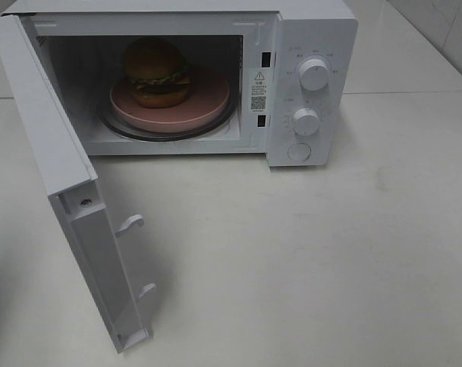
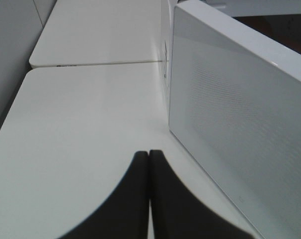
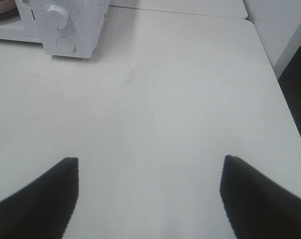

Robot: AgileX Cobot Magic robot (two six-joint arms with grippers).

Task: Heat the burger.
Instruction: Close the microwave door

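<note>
The burger [image 1: 156,73] sits inside the microwave [image 1: 315,34]. The left gripper [image 2: 149,153] is closed and empty beside its door [image 2: 240,124]. The right gripper [image 3: 150,159] is wide apart, empty.

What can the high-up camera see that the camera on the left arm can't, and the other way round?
Only the high camera shows the burger on its pink plate inside the microwave, plus two knobs. Only the left arm's camera shows the left claw, shut, near the door's outer face. Both show the door and table.
</note>
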